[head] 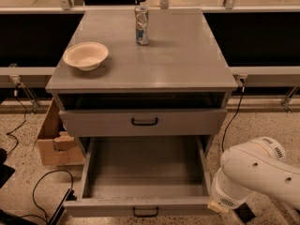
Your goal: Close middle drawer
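Observation:
The middle drawer (145, 170) is pulled far out of the grey cabinet (154, 60). It is a deep, empty grey box. Its low front (103, 207) runs along the bottom of the view, with a small black loop handle (145, 213) at the centre. Above it is the top drawer (187, 122), with a taller front, a wider black handle (144, 121) and a dark gap over it. The lowest drawer is out of view. My white arm (258, 172) comes in from the lower right. My gripper (214, 206) is at the right end of the middle drawer's front, mostly hidden behind the wrist.
A cream bowl (86, 55) and a drink can (141, 26) stand on the cabinet top. An open cardboard box (56, 139) sits on the floor at the left. Black cables (40, 191) run over the speckled floor. A cable (232, 121) hangs at the right.

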### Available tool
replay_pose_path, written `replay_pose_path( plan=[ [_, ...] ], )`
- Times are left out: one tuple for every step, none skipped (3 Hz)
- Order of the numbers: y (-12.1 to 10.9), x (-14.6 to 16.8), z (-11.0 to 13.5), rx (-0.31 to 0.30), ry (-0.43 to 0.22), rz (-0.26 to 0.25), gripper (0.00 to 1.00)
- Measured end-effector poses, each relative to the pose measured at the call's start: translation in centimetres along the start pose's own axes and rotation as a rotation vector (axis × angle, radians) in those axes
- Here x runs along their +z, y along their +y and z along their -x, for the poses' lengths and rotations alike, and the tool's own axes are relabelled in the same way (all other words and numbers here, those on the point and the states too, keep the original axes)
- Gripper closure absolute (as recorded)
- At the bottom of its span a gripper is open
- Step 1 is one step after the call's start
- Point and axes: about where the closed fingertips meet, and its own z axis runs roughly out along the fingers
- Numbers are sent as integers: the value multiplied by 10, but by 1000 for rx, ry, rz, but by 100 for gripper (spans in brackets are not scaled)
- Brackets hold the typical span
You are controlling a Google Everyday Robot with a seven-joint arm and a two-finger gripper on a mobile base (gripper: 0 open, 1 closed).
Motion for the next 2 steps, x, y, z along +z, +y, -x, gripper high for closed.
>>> replay_pose_path(
  plan=[
    [17,33,11,-10,-29,64,100],
    [47,91,30,-15,-84,156,100]
  ],
)
